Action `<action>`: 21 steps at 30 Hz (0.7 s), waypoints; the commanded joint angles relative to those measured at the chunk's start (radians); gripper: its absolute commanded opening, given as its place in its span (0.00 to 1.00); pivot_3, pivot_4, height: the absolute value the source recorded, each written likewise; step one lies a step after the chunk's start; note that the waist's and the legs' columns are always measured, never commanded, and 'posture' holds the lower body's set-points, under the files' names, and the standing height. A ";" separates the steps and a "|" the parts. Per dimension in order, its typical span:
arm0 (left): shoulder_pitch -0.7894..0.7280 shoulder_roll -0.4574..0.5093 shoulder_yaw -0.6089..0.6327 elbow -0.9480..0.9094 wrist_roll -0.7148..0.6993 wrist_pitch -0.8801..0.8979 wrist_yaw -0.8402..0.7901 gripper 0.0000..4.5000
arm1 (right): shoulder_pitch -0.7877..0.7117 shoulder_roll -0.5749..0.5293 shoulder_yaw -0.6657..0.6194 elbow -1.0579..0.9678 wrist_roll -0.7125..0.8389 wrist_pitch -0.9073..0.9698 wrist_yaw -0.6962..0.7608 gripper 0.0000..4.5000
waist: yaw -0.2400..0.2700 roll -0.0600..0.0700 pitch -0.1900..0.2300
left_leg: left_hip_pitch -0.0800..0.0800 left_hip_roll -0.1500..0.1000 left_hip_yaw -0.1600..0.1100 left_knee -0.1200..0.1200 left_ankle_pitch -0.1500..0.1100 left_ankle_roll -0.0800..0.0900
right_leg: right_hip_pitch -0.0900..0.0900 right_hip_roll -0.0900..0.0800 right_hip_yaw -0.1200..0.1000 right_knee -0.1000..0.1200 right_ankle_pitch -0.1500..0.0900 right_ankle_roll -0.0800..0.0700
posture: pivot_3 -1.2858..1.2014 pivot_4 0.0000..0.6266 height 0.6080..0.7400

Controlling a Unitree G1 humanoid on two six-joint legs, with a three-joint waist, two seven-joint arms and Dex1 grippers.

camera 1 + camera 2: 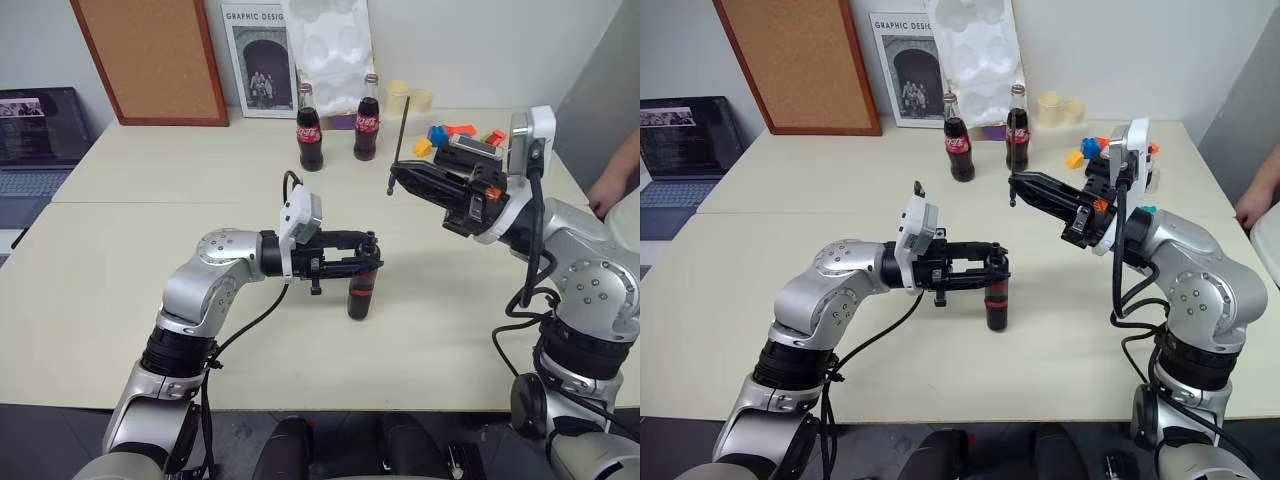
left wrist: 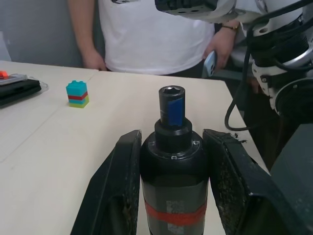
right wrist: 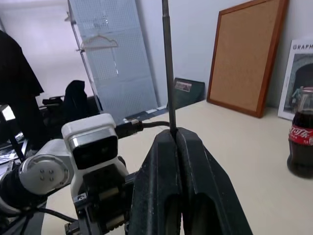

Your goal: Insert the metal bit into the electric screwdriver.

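Both arms (image 1: pixel 205 285) wear silver-grey rounded shells with black ribbed joint bands. A white camera box (image 1: pixel 302 215) sits at each wrist, ahead of black grippers (image 1: pixel 368 258). Black cables (image 1: pixel 250 320) loop beside the shells. Small screws (image 1: pixel 598 290) dot the right shoulder casing.

We see two cola bottles (image 1: pixel 310 128) standing side by side at the far side of the pale worktop (image 1: pixel 140 260). Behind them a corkboard (image 1: pixel 150 55) and a poster (image 1: pixel 258 60) lean on the wall. A laptop (image 1: pixel 40 135) sits far left, coloured blocks (image 1: pixel 445 135) far right.
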 commanded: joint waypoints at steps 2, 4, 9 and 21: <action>-0.009 -0.013 0.005 -0.015 0.039 -0.053 0.056 0.37 | -0.002 0.021 -0.019 -0.131 0.083 0.064 -0.194 0.01 | 0.000 0.000 0.000 | 0.000 0.000 0.000 0.000 0.000 0.000 | 0.000 0.000 0.000 0.000 0.000 0.000 | 0.52 0.24 1.00; -0.013 -0.027 0.013 -0.020 0.042 -0.041 0.096 0.37 | -0.006 0.061 -0.016 -0.176 0.078 0.081 -0.314 0.01 | 0.000 0.000 0.000 | 0.000 0.000 -0.001 -0.001 0.000 0.000 | 0.000 0.000 0.000 0.000 0.000 -0.001 | 0.52 0.24 1.00; -0.008 -0.061 0.021 -0.034 0.057 -0.017 0.197 0.37 | -0.005 0.141 0.022 -0.255 0.032 0.080 -0.539 0.01 | 0.000 0.000 0.000 | 0.000 0.000 -0.001 -0.001 0.000 0.000 | -0.001 0.000 0.000 0.000 0.000 -0.001 | 0.52 0.24 1.00; -0.038 -0.002 0.000 -0.017 -0.037 0.013 0.029 0.37 | 0.063 -0.032 0.003 -0.187 0.318 0.010 -0.246 0.01 | -0.001 0.000 0.000 | 0.000 0.000 0.000 -0.001 0.000 0.000 | 0.000 0.000 0.000 -0.001 0.000 -0.001 | 0.52 0.24 1.00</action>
